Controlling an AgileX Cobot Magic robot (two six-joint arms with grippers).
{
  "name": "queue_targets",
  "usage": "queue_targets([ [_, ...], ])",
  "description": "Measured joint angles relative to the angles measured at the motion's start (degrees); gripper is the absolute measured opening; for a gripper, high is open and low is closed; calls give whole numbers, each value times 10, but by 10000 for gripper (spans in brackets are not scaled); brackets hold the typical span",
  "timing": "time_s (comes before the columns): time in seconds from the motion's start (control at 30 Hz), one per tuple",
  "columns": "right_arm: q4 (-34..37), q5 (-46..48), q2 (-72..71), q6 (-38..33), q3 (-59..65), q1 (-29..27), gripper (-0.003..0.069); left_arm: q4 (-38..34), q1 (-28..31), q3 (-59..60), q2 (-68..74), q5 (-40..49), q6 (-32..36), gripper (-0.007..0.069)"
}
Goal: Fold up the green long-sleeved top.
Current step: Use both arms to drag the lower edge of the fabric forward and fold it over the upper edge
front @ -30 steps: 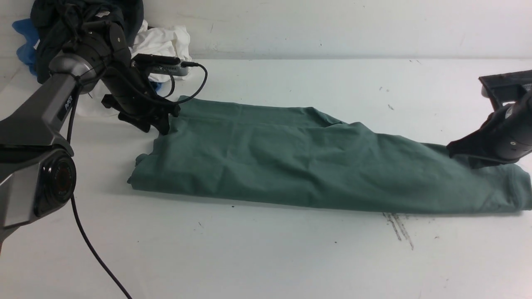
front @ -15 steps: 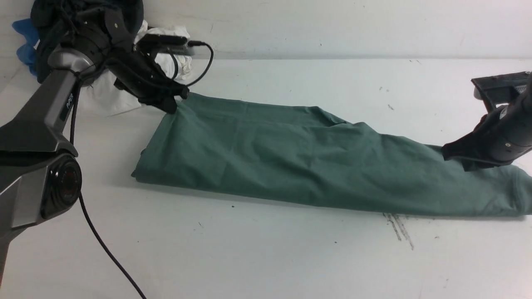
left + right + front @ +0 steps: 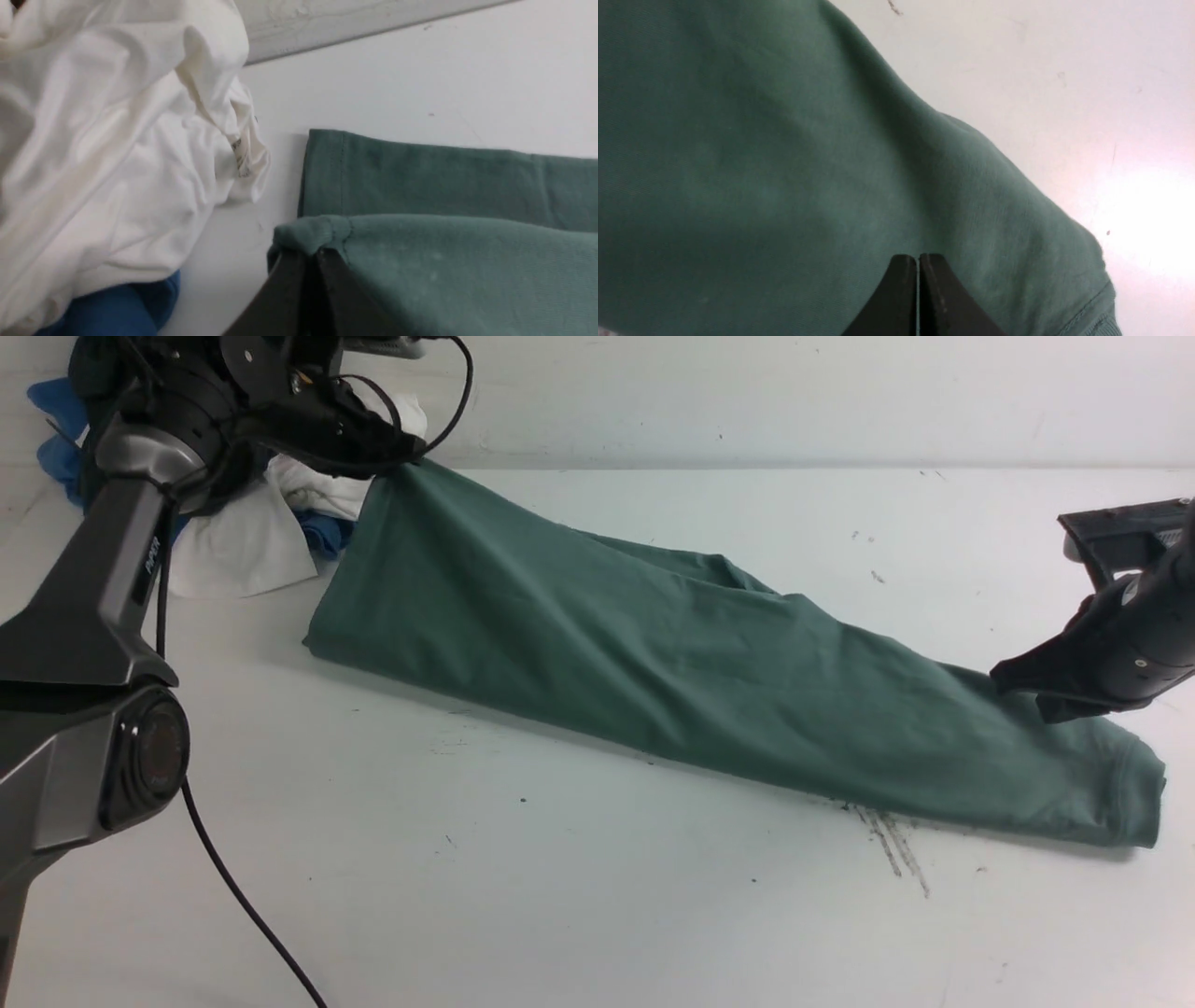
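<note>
The green long-sleeved top lies as a long folded band across the white table, from back left to right. My left gripper is shut on its far left corner and holds that corner up off the table, so the cloth hangs slanting down from it. A lower layer of the top still rests flat. My right gripper is shut, its tips a little above the top's right end near the ribbed hem. No cloth shows between them.
A pile of other garments sits at the back left by the wall: white, blue and dark. The white garment lies close beside the lifted corner. A black cable hangs from the left arm. Black scuff marks are on the table.
My left gripper shut on the top's far left corner and rose back and up with it. The top's left end lifted and its right end slid a little left. The right gripper barely moved.
</note>
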Motion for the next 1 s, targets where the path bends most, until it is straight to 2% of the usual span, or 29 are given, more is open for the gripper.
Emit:
queue_targets([
  [0.17,0,5,-1,-5,0,5,9,10,-1,0,41,-26,0,118],
  [0.2,0,15,-7,-14,1,13,9,24,-1,1,46,-21,-1,196],
  [0.27,0,22,-19,-23,1,25,9,36,1,2,42,-6,-6,277],
  [0.3,0,23,-30,-27,1,36,9,40,4,2,34,9,-12,342],
  [0.33,1,23,-39,-28,1,47,9,40,4,2,26,22,-18,371],
  [0.37,1,22,-41,-28,1,50,9,40,5,2,22,31,-22,383],
  [0.43,18,20,-57,-29,1,84,9,41,7,1,-10,106,-42,413],
  [0.5,37,23,-56,-34,1,103,9,41,4,-1,-30,170,-45,382],
  [0.53,41,24,-56,-37,1,105,9,41,3,-1,-31,175,-45,375],
  [0.6,57,42,-33,-52,1,120,9,40,-8,8,-34,199,-44,267],
  [0.63,57,44,-31,-51,1,121,9,40,-8,8,-34,199,-44,257],
  [0.67,57,56,-8,-58,1,121,9,40,-18,24,-29,203,-41,170],
  [0.7,52,64,7,-58,1,120,9,40,-22,35,-24,203,-38,116],
  [0.8,30,87,45,-59,1,112,9,50,-37,74,-19,206,-37,16],
  [1.0,-35,81,63,-30,1,57,9,67,-44,155,-48,195,-45,-8],
])
